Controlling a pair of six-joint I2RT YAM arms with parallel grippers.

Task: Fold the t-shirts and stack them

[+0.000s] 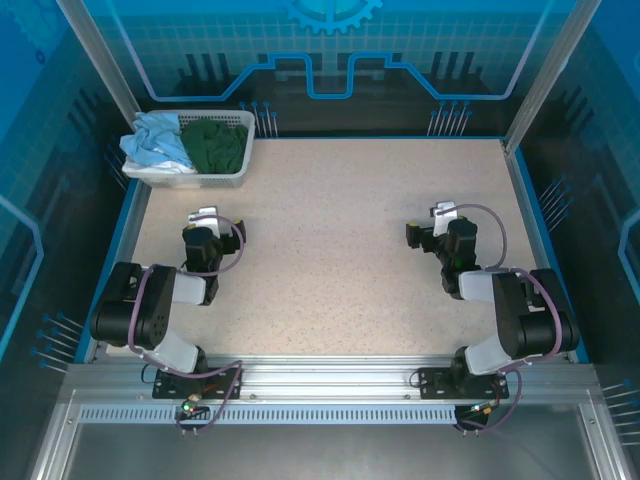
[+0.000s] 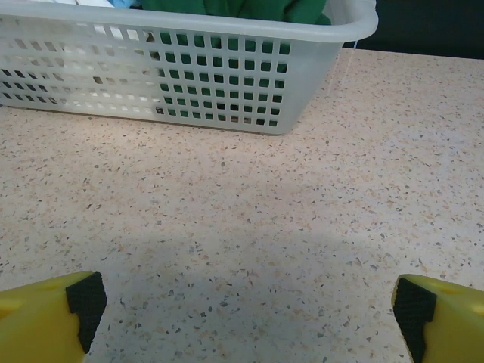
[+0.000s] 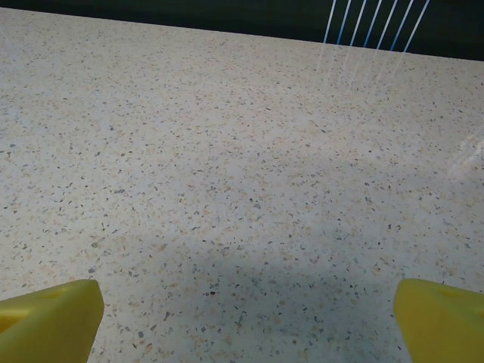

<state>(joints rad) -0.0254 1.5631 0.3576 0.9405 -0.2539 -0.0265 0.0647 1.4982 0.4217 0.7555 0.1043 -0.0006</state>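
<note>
The t-shirts lie crumpled in a white slotted basket (image 1: 228,176) at the table's back left: a light blue one (image 1: 155,140) on the left and a dark green one (image 1: 215,145) on the right. The left wrist view has the basket (image 2: 227,83) straight ahead, green cloth (image 2: 249,9) over its rim. My left gripper (image 1: 207,217) hovers low over the table a short way in front of the basket, open with nothing between its fingers. My right gripper (image 1: 444,213) sits on the right side of the table, open and empty over bare speckled surface.
The speckled beige tabletop (image 1: 330,240) stretches between the two arms. Blue-edged walls and metal posts (image 1: 525,90) bound the table at the back and sides. An aluminium rail (image 1: 320,385) carries both arm bases at the near edge.
</note>
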